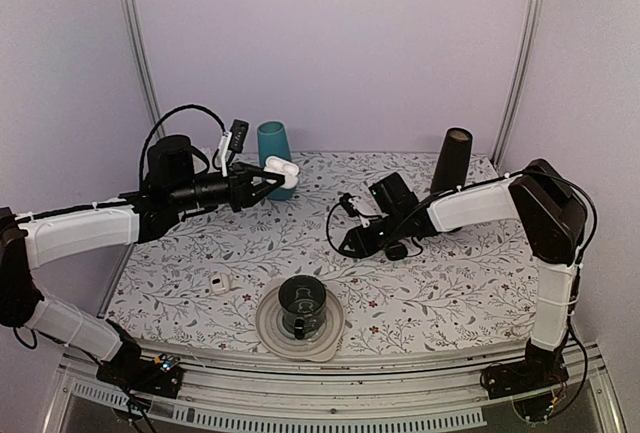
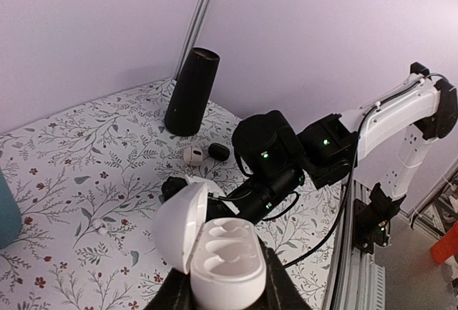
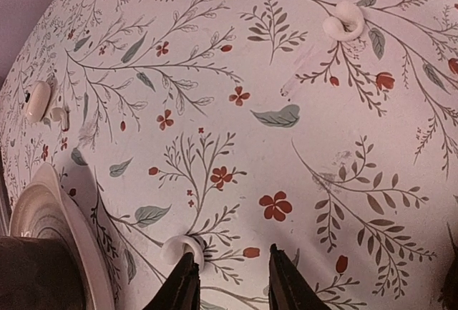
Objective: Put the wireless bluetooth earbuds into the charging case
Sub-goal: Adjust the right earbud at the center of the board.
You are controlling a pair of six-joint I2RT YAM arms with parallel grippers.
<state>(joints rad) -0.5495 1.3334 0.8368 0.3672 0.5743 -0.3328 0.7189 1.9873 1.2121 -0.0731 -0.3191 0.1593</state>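
Observation:
The white charging case (image 1: 281, 167) is held up in the air in front of a teal cup. My left gripper (image 1: 270, 177) is shut on its base. In the left wrist view the case (image 2: 227, 267) has its lid swung open to the left and both sockets are empty. A white earbud with a dark mark (image 1: 219, 284) lies on the table at the front left, and it also shows in the right wrist view (image 3: 37, 101). My right gripper (image 3: 232, 278) is open and low over the cloth, its left finger next to a small white ring (image 3: 182, 248). It holds nothing.
A teal cup (image 1: 273, 153) and a black cylinder (image 1: 452, 161) stand at the back. A plate (image 1: 268, 325) with a dark cup stands at front centre. A black oval (image 2: 219, 152) and a white piece (image 2: 192, 155) lie by the cylinder. Another white ring (image 3: 342, 22) lies farther off.

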